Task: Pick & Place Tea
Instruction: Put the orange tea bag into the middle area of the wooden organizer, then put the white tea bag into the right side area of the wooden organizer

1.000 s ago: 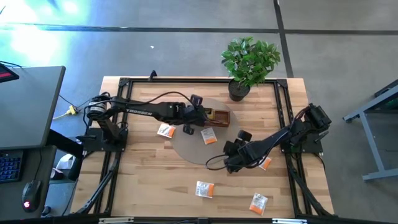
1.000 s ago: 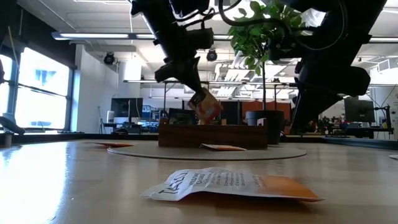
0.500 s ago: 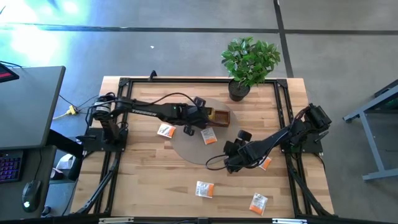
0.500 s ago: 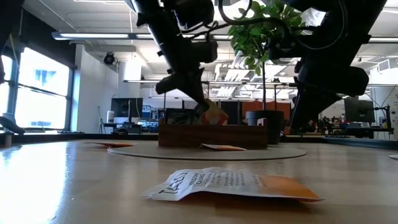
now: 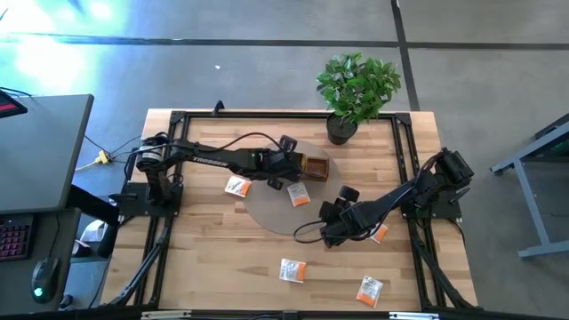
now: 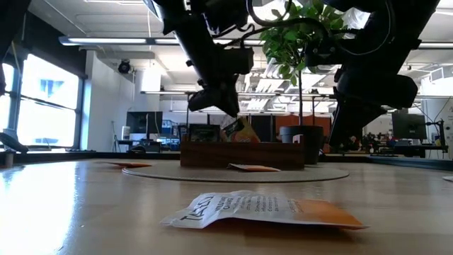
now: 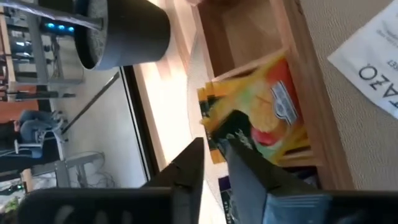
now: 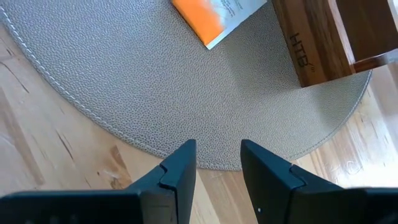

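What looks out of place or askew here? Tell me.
The yellow-orange tea sachet leans tilted in the wooden tray under the left gripper instead of lying flat. Several white-and-orange sachets lie scattered over the table.

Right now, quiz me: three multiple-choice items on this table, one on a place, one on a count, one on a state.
1. Where is the yellow-orange tea sachet below the left tool?
A on the bare table
B in the brown wooden tray
C in the right tool

2. How many white-and-orange flat tea sachets lie outside the tray?
A two
B five
C nine

3. The right tool is:
A open, empty
B shut on a sachet
C shut on the tray

Key:
1 B, it stands in a tray compartment.
2 B, the high view shows five.
3 A, its jaws stand apart over the round grey mat.
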You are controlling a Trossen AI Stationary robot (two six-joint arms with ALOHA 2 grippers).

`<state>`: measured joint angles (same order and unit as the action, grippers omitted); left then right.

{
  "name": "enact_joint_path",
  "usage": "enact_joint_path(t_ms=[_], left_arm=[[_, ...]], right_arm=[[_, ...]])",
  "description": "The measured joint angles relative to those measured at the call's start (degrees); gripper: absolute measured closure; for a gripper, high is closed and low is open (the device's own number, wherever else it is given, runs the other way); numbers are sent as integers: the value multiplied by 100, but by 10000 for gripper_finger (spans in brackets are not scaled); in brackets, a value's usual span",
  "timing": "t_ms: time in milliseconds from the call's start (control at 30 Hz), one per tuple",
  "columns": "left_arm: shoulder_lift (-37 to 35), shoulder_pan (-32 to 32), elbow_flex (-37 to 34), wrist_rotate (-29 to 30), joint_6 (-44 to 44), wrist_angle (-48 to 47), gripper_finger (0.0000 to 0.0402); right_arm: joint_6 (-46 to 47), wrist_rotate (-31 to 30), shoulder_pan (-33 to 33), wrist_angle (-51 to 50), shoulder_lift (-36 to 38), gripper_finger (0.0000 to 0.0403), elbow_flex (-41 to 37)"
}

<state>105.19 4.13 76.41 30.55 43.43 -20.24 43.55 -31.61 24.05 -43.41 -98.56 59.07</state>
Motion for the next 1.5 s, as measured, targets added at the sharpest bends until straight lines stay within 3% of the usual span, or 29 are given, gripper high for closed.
enact_joint_path(t_ms=[233, 367, 467, 567, 767, 967, 1167, 1267, 1400, 1500], left_arm=[[-2, -3, 50, 310, -27, 340, 274], [-50, -98, 142, 781, -855, 215, 264], [-185, -262, 452, 1308, -1764, -580, 264], [-161, -400, 818, 1476, -2996, -2084, 263], [-208, -464, 1468, 504, -4857, -4831, 263], [-636, -495, 1362, 330, -5742, -5958, 263], [-1546, -741, 609, 465, -6146, -5584, 263], [-2163, -900, -161, 432, -6244, -5115, 263], [-2894, -1058, -1243, 391, -6324, -3835, 263], [-3217, -1090, -1868, 33, -6259, -2851, 263]], right_arm=[[-2, 1, 0, 10, 0, 279, 0], [-2, -3, 0, -12, 0, 279, 0], [29, -1, 6, -44, 0, 279, 0], [145, -1, 13, -112, 0, 279, 0], [427, -88, 137, -409, 0, 279, 0], [639, 20, 429, -652, 0, 279, 0], [657, 616, 618, -647, 315, 279, 0], [503, 1023, 625, -705, 640, 279, 0], [455, 1314, 625, -985, 1154, 279, 0], [512, 1418, 638, -1092, 1519, 279, 0]])
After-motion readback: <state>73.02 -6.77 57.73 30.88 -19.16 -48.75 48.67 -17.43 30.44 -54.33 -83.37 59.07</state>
